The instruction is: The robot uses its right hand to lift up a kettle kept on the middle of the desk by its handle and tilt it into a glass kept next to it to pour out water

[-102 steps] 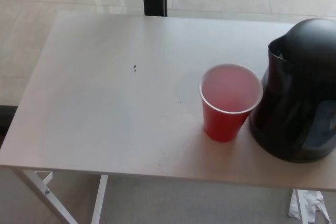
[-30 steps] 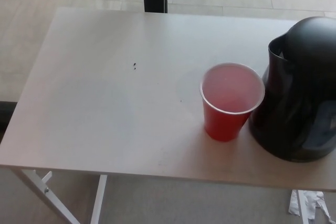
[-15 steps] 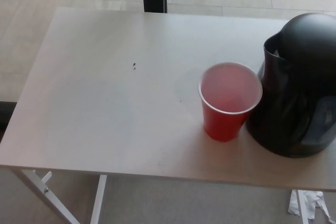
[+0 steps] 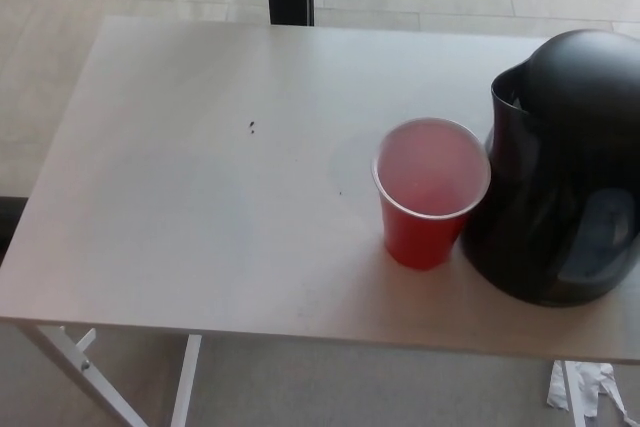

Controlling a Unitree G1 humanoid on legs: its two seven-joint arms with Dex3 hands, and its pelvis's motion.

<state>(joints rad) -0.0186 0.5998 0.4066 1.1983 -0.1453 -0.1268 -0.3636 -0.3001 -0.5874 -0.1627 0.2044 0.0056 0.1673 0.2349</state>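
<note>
Start at the left: your desk [image 4: 180,217] is bare on that side except for a tiny dark speck [image 4: 251,128], and no left hand shows anywhere in the head view. You cannot judge its fingers, since the hand is out of the picture.

Moving toward the middle-right, you find the red plastic cup [image 4: 429,192], standing upright with its mouth open to the camera. Its inside looks pale pink; you cannot tell from here whether any water is in it, though nothing obvious shows.

Just to the right of the cup, touching it or very nearly so, is the black kettle [image 4: 560,177]. It is being moved toward the cup, leaning slightly that way, its spout at the upper left of its body, just above the cup's rim. Its right side runs off the picture's edge, so the handle is not visible to you.

The right hand is not in view either, so its fingers cannot be read.

Judging from this, the task looks under way: the kettle has moved toward the cup and is starting to tilt, though no grasp shows. You have the reach to the handle behind you, and the rest of the tilt and the pour ahead.

Below the desk's right corner, a crumpled white scrap [image 4: 585,387] lies on the floor.
</note>
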